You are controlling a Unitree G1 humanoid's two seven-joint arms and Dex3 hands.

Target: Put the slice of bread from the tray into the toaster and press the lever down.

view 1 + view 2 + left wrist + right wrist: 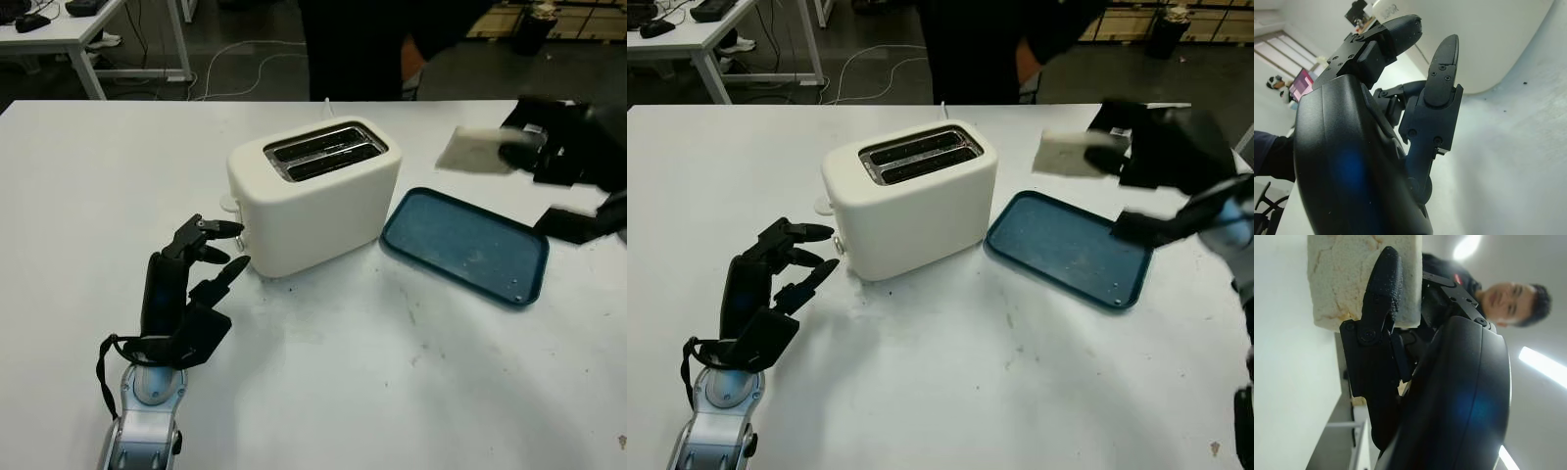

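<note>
My right hand (519,149) is shut on the pale slice of bread (472,150), holding it in the air above the far right of the blue tray (460,245), to the right of the toaster. The bread (1352,279) shows pinched under a black finger (1382,289) in the right wrist view. The white two-slot toaster (313,191) stands mid-table with its slots (323,152) open upward. My left hand (211,257) sits open just left of the toaster's near corner, its fingertips (1444,58) close to the white side by the lever (230,205).
A person in dark clothes (372,44) stands behind the table's far edge. A white desk (69,34) with cables is at the back left. Bare white tabletop (372,382) stretches in front of the toaster and tray.
</note>
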